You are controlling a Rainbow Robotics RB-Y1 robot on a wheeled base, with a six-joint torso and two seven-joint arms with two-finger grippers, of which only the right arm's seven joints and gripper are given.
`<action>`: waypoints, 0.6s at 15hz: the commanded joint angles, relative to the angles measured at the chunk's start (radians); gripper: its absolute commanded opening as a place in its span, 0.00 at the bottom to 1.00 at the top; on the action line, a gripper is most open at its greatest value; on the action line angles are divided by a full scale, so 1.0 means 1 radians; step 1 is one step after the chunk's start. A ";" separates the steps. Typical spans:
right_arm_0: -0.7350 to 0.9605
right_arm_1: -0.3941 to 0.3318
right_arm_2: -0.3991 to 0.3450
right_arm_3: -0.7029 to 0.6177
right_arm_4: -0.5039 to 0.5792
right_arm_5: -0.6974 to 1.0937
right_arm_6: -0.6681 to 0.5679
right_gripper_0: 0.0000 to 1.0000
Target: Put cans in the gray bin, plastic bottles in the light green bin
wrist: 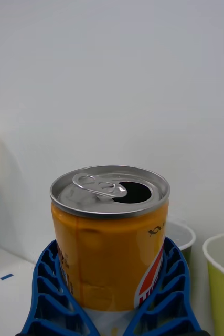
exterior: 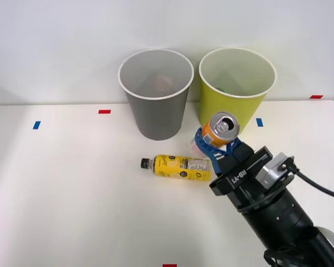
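Gripper (exterior: 214,141) clamped the can (exterior: 221,128), lifted beside the green bin (exterior: 237,89); something green visibly in that bin, bottle (exterior: 178,167) lay below the gray bin (exterior: 155,94).

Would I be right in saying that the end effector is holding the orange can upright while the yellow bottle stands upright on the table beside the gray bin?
Not quite: the yellow bottle lies on its side on the table, as the front view shows. The rest holds: the end effector grips the orange can upright, and the bottle is near the gray bin.
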 commanded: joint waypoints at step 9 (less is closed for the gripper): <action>-0.335 0.182 -0.078 0.019 -0.054 0.346 -0.028 0.00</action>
